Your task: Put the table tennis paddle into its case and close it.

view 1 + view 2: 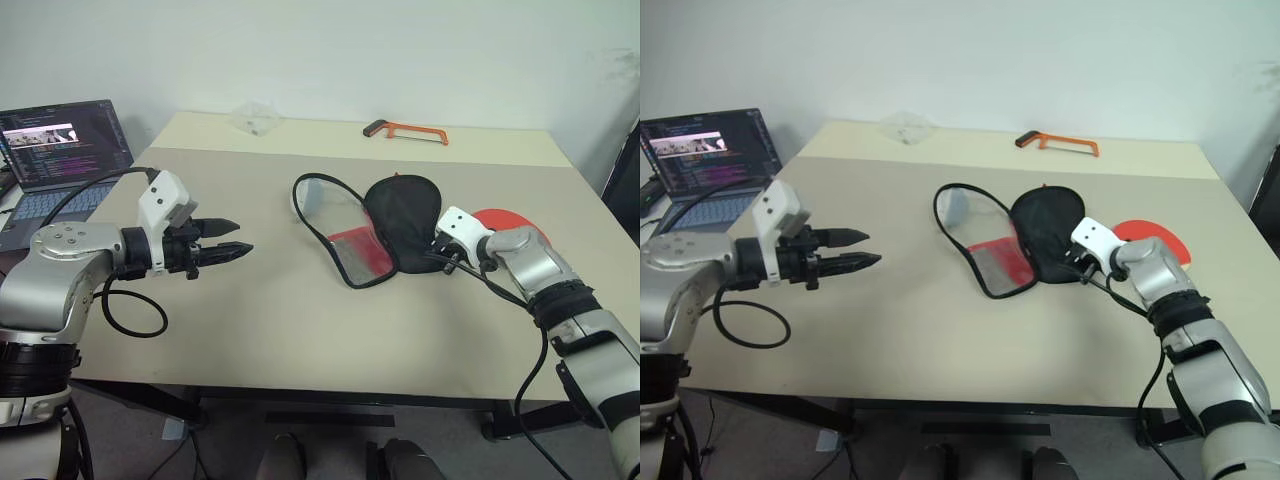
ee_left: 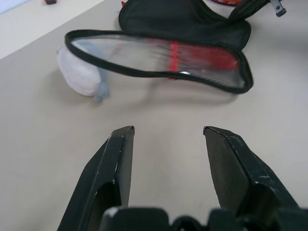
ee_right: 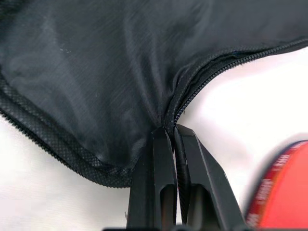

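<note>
left claw (image 1: 232,240): centre left of the head view, hovering over bare desk (image 1: 280,330); the two black fingers stand partly apart with nothing between them. It points toward the middle of the frame, at the open mouth of the case, which lies well apart from it.

right claw (image 1: 447,262): centre right of the head view, fingers pressed together on the black fabric of the case at its zip seam; the wrist view shows the seam running straight into the pinched tips.

case (image 1: 385,225): middle of the frame, lying open on the desk. The black half lies right of centre; the red half with its mesh panel and black edging spreads to its left, the rim lifted into a loop. Its long axis runs roughly upper left to lower right.

paddle (image 1: 505,222): just behind the right arm, right of centre; a red round face shows, partly hidden by the arm. It lies outside the case, just beside the black half. The handle cannot be made out.

key relation: the paddle sits on the right claw's side, far from the left claw, so I judge the right arm nearer to fetch it, though that claw is occupied with the fabric.

grey lump (image 2: 82,77): under the lifted rim, on the case's far-left side.

far edge: an orange-handled saw (image 1: 405,130) at upper centre, a laptop (image 1: 65,150) at upper left.
</note>
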Robot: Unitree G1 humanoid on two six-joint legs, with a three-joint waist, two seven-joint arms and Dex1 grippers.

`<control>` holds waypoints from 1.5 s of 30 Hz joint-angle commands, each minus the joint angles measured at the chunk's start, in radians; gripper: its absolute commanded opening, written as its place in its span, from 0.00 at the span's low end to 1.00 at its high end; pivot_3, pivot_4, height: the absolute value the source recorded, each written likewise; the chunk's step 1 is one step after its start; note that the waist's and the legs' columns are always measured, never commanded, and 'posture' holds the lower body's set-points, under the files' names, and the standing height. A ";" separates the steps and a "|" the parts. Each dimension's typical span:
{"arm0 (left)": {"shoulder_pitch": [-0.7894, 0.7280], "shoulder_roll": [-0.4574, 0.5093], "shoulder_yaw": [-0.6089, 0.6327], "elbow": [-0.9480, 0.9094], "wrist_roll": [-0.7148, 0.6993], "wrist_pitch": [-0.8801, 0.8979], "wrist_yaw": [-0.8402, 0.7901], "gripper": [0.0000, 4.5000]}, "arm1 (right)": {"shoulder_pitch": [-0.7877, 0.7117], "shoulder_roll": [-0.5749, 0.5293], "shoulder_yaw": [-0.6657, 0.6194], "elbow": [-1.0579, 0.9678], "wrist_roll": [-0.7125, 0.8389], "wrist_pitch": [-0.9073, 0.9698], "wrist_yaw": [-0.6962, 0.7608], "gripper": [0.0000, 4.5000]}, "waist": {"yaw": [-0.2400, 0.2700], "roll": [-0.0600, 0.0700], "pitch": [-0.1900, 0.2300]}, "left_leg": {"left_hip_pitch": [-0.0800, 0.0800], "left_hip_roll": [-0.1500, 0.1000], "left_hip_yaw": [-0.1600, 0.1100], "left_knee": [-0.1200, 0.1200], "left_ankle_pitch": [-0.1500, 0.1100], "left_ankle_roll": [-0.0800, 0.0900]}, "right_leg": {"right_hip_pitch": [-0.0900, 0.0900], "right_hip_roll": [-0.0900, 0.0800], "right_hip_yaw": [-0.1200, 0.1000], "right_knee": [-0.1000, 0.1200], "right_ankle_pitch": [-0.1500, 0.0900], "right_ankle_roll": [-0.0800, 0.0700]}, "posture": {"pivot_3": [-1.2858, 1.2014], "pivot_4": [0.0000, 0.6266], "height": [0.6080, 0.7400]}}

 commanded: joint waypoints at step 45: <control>-0.125 -0.081 -0.096 0.011 -0.014 -0.028 -0.138 0.56 | 0.198 -0.236 -0.474 -0.349 0.192 0.737 -0.128 0.99 | -0.019 0.004 0.003 | -0.001 0.000 0.001 0.000 0.000 0.000 | 0.000 0.000 0.001 0.000 0.000 0.000 | 0.52 0.24 1.00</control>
